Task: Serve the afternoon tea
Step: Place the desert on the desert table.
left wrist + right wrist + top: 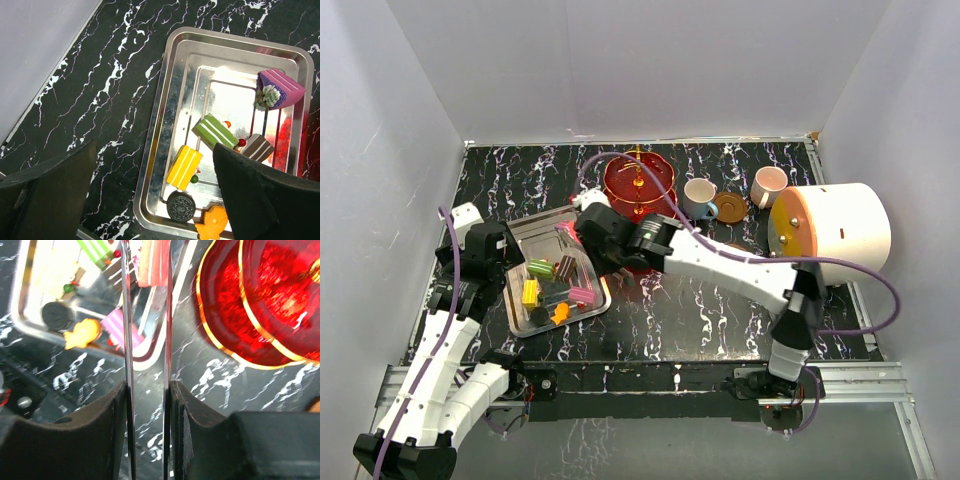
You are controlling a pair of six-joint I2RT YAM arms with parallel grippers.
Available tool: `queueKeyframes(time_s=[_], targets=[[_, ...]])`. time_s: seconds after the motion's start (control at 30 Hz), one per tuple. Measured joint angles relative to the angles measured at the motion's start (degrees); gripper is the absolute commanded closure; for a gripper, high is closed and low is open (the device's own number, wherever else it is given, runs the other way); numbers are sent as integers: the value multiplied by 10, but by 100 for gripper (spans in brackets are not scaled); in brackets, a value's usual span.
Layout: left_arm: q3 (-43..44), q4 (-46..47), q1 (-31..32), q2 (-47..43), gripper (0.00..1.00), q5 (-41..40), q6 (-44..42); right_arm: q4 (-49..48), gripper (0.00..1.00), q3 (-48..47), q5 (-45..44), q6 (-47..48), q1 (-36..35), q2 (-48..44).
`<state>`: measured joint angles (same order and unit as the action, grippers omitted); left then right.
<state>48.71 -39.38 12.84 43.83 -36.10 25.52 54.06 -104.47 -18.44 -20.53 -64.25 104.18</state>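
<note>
The red three-tier stand [638, 180] stands at the back centre and also shows in the right wrist view [280, 300]. A blue cup [699, 196], a brown saucer [730, 207] and a pink cup [768, 185] stand to its right. Several block sweets lie in the silver tray [525, 228]: green [216, 131], yellow [184, 166], brown [257, 147], purple-pink [280, 89], a dark cookie [181, 206] and an orange fish [212, 222]. My right gripper [147, 390] is shut on metal tongs [126, 315], which pinch a pink sweet [150, 265] over the tray's right edge. My left gripper [155, 147] is open and empty above the tray's left side.
A big white cylinder with an orange face [830, 232] lies at the right, close behind the right arm. White walls enclose the black marbled table [700, 300] on three sides. The tray's rim [20, 295] lies left of the tongs.
</note>
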Motion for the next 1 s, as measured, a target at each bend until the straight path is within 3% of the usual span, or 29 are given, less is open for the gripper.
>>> queueKeyframes(time_s=[0.2, 0.33, 0.47, 0.6, 1.0], targets=[[0, 2, 0, 0, 1, 3, 0, -79, 71, 195, 97, -129, 31, -152], [0, 4, 0, 0, 1, 7, -2, -139, 71, 353, 161, -225, 84, -268], [0, 4, 0, 1, 1, 11, -5, -177, 70, 454, 196, -294, 133, -333], [0, 4, 0, 6, 1, 14, -5, -206, 70, 498, 222, -330, 165, -355], [0, 4, 0, 7, 1, 16, -5, -293, 69, 509, 246, -370, 192, -324]])
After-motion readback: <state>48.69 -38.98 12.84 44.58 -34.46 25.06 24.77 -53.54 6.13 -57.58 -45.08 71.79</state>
